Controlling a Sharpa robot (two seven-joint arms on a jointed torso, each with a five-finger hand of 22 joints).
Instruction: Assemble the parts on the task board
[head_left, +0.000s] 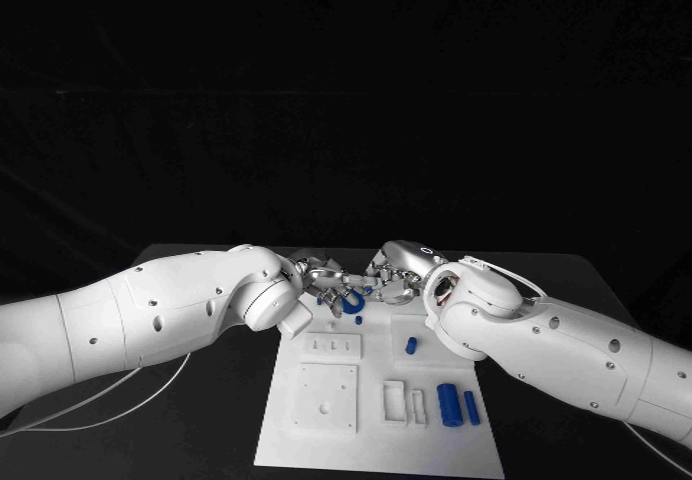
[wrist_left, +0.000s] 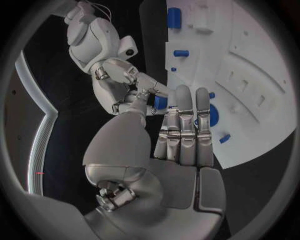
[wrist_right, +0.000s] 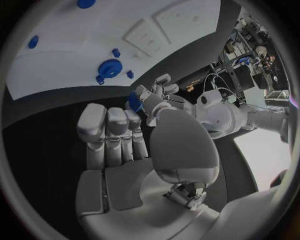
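Observation:
My two hands meet fingertip to fingertip above the far end of the white task board (head_left: 378, 420). The left hand (head_left: 323, 277) comes from the left and the right hand (head_left: 394, 278) from the right. Between their fingers is a small blue part (head_left: 351, 303), also visible as the blue part (wrist_left: 160, 102) and the blue part (wrist_right: 134, 103). The right hand (wrist_left: 125, 87) pinches it, and the left hand (wrist_right: 155, 97) has its fingers on it too. A blue gear (wrist_left: 213, 115), the same gear (wrist_right: 111, 68), lies on the board just below the hands.
A short blue peg (head_left: 411, 346) stands mid-board, and two blue cylinders (head_left: 450, 404) lie near the right edge beside white blocks (head_left: 395, 400). A square white plate (head_left: 326, 397) sits at the board's left. Small blue pegs (wrist_right: 116, 51) surround the gear. A white cable (head_left: 101, 395) trails left.

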